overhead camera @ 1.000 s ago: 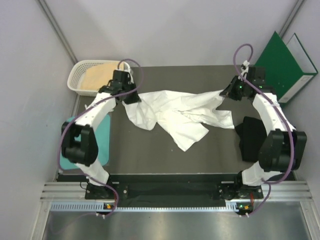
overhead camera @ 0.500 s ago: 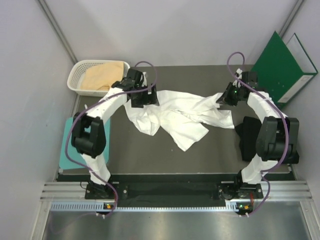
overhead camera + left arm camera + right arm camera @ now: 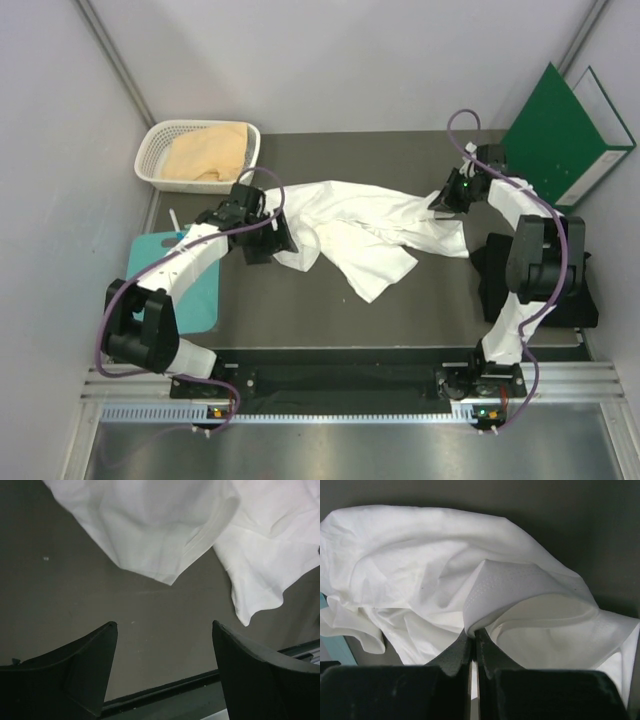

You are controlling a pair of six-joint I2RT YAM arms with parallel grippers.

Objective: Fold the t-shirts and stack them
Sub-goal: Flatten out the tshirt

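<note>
The white t-shirt point(image 3: 360, 225) lies crumpled across the middle of the dark table point(image 3: 330, 310), and no print shows on it. My left gripper point(image 3: 278, 238) stands open at the shirt's left edge. In the left wrist view the left gripper point(image 3: 164, 624) has only bare table between its fingers point(image 3: 95, 665), with the white t-shirt point(image 3: 150, 525) beyond them. My right gripper point(image 3: 445, 198) is shut on the shirt's right end. The right wrist view shows the right gripper point(image 3: 471, 632) pinching a fold of the white t-shirt point(image 3: 445, 570). A black t-shirt point(image 3: 495, 285) lies at the right, partly hidden behind the right arm.
A tan-peach t-shirt point(image 3: 205, 155) fills a white basket point(image 3: 150, 160) at the back left. A flat teal board point(image 3: 185, 290) lies at the left edge under the left arm. A green binder point(image 3: 565, 125) leans at the back right.
My left gripper opened, let go of the shirt's left edge and drew back toward the near left. The shirt's left part dropped onto the table. The right gripper kept its hold.
</note>
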